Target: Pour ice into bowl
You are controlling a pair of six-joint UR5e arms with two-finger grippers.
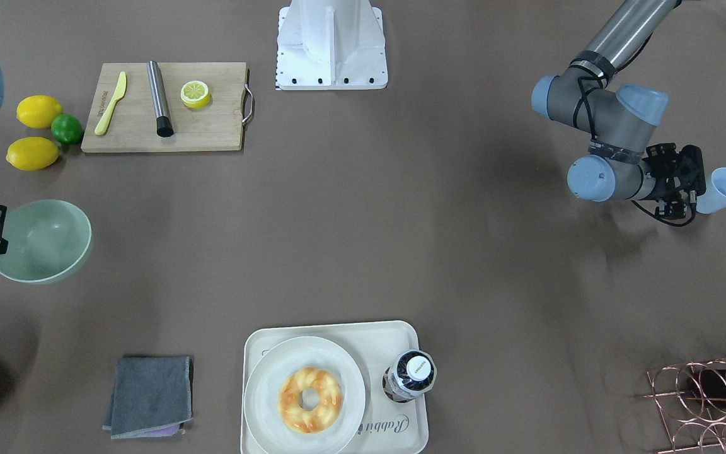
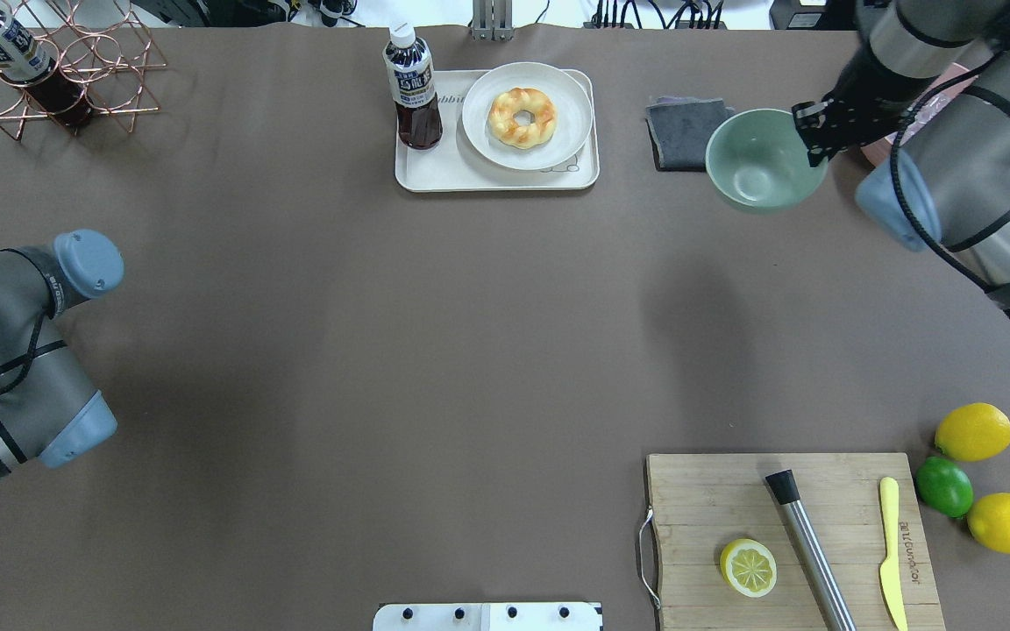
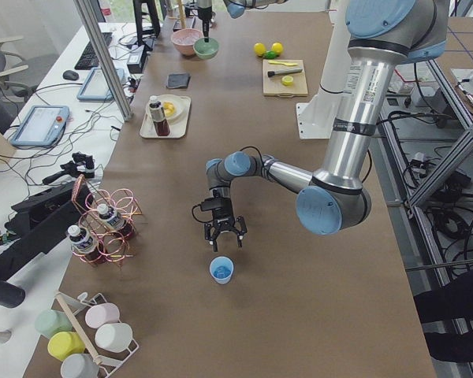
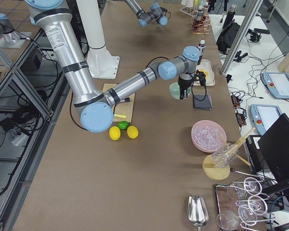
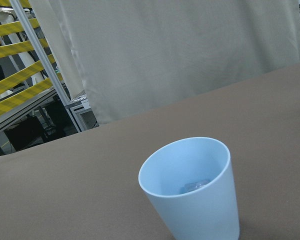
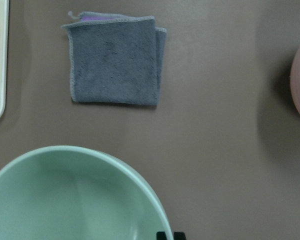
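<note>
Brown matte table (image 2: 382, 350), lit evenly.

Left gripper (image 1: 689, 186), far right of the front-facing view: fingers are spread and nothing is held. The light blue cup (image 1: 725, 189) stands upright just beyond the fingertips, not yet gripped. The ice (image 5: 195, 186) is seen at the bottom of that cup in the left wrist view. Only a small clear lump can be made out, so no count is given.

Right gripper (image 2: 814, 140), upper right of the overhead view: jaws are clamped on the rim of the bowl (image 2: 750, 171). The bowl is empty and looks to be lifted off the table. A grey cloth (image 6: 115, 60) lies beside it, with the pink tub (image 4: 208, 135) further out.

Cup and bowl are well apart, at opposite ends of the table.

Step judged: cup grasp, then the two brought together.
- The cup wall should be taken at mid height with the jaws square to it. The plastic looks light and could be nudged over by one finger landing first.
- The cup should be kept vertical during transport.
- The bowl should be held level, given the one-sided rim pinch.
- The pour should be done low over the bowl centre with a slow tilt. Cubes are likely to slide out all at once and bounce.
</note>
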